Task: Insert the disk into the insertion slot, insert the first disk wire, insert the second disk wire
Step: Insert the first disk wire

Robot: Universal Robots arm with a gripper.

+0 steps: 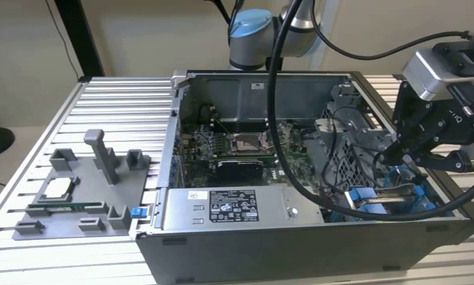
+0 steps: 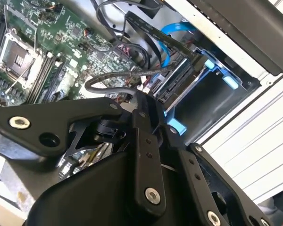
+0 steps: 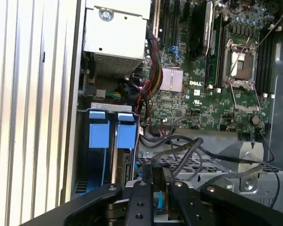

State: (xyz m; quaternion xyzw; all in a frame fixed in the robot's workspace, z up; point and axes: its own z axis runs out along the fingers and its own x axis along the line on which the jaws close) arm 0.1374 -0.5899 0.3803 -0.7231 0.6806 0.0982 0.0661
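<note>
step: likely wiring, disk (image 2: 177, 82) looks seated in slot (image 2: 217, 101) at case (image 1: 300, 249) corner | gripper (image 3: 159, 172) narrow, grasp unclear | need: square, gentle push

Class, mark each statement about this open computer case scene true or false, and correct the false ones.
1. The grey metal computer case lies open on a ribbed aluminium table. True.
2. The black gripper hovers outside the case, above the table. False: it hangs over the case's blue-guided grey drive bay.
3. A fan covers the green motherboard's silver processor socket. False: the socket is bare.
4. A labelled grey power supply box sits inside the case. True.
</note>
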